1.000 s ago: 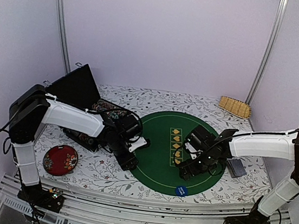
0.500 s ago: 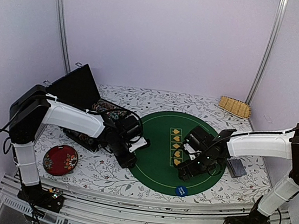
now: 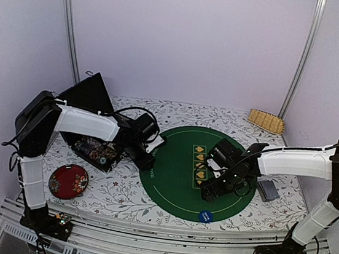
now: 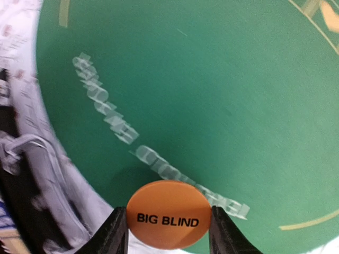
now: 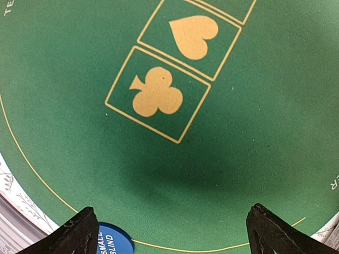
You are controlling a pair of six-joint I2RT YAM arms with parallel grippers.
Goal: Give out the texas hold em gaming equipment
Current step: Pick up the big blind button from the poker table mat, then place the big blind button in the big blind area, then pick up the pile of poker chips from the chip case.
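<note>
While the left wrist feed is a bit smeary, I can read it fine: my left claw is pinched on the orange disc marked BIG BLIND, gripping it by its edges over the left rim of the green mat. My right claw hangs spread wide above the mat by the printed club, gripping nothing. Down front, the blue disc lies at the mat's near edge, and the grey-backed cards sit on the flowery cloth just right of the mat.
</note>
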